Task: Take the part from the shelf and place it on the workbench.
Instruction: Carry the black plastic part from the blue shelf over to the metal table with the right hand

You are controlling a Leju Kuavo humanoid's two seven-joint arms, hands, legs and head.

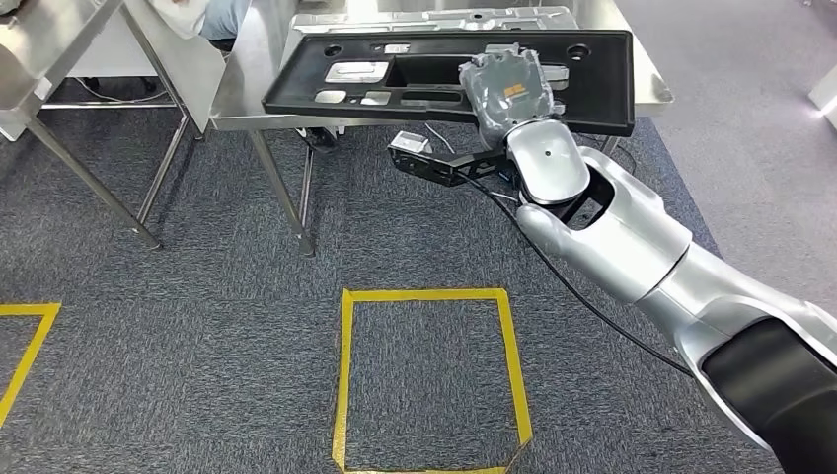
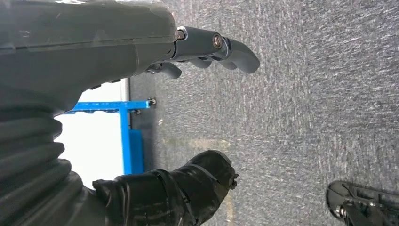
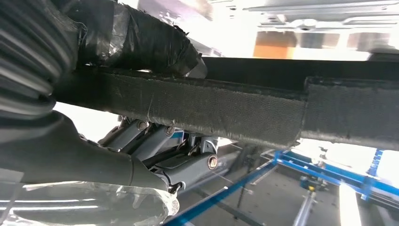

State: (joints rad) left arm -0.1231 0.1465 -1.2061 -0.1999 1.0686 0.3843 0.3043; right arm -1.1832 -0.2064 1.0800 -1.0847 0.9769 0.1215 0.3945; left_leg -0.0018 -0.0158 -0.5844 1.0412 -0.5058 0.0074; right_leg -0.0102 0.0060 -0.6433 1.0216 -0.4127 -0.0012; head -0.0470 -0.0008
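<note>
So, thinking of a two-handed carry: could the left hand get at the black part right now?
Probably not as it stands: the left hand hangs open over the carpet, while the right hand holds the black part at the workbench.

Workbench (image 1: 237,89) far edge cut off

Head view's evenly lit from overhead, sharp enough for me; soft glare on the steel workbench (image 1: 247,94) top and a blown-out patch at the far right edge. Silver right arm (image 1: 632,247) shows bright highlights. Left wrist view: carpet (image 2: 306,117) sharp w/ clear texture, white overexposed block behind. Right wrist view's backlit, bkgd washed out, near surfaces dark and soft.
</note>
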